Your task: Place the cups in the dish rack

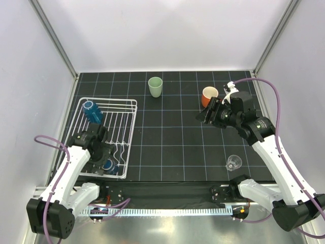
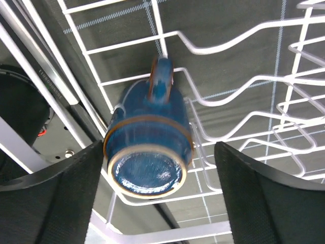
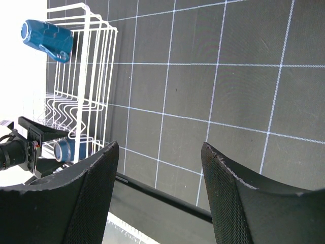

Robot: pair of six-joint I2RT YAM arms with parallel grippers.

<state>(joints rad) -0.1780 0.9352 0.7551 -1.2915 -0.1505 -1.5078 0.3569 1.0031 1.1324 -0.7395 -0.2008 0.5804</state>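
Note:
The white dish rack (image 1: 127,133) stands at the left. A blue mug (image 1: 92,111) lies at its far end. The smaller, darker blue mug (image 2: 150,152) lies on its side on the wires at the near end (image 1: 108,165). My left gripper (image 2: 157,203) is open around that mug's base, hovering over the rack (image 1: 103,155). The pale green tumbler (image 1: 155,86) and the orange mug (image 1: 209,95) stand at the back of the mat. The clear glass (image 1: 233,162) stands near the front right. My right gripper (image 1: 207,116) is open and empty, just in front of the orange mug.
The right wrist view shows the rack (image 3: 86,91) with both blue mugs (image 3: 46,38) (image 3: 68,150) and open black gridded mat (image 3: 218,101) in between. White walls close in the cell on three sides. A black rail (image 1: 167,190) runs along the front edge.

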